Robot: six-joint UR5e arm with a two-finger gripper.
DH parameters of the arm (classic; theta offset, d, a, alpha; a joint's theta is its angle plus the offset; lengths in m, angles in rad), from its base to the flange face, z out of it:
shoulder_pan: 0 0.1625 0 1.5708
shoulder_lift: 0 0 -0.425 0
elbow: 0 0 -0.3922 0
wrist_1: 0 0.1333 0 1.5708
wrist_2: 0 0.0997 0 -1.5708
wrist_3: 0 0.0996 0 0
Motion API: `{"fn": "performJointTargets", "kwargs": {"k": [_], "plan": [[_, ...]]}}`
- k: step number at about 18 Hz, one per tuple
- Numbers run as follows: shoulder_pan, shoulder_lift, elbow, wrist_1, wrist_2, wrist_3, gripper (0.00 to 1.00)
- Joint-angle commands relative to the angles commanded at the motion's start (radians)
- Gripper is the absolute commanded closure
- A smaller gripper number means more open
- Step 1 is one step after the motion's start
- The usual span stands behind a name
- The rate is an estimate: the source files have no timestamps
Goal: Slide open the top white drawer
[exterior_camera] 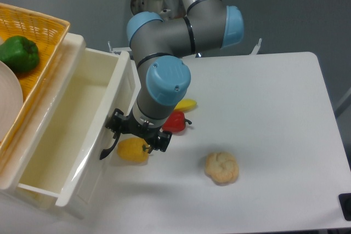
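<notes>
The top white drawer (66,119) is slid far out of the cabinet at the left, and its glossy cream interior looks bare. Its panelled front faces the table. My gripper (138,134) hangs right next to the drawer front, its black left side touching or just above the drawer's edge. The fingertips point away from the camera and are hidden by the wrist, so I cannot tell whether they hold anything.
A yellow pepper (133,150) lies just under the gripper, with a red pepper (175,121) and a yellow item (186,104) behind it. A bread roll (222,167) lies to the right. A yellow wicker basket (38,26) with a green pepper (19,53) sits on the cabinet.
</notes>
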Motion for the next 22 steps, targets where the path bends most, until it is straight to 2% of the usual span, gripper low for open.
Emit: {"fn": "performJointTargets", "kwargs": {"k": [22], "plan": [[0.046,-0.021,0.029,-0.002,0.006,0.049,0.0]]}}
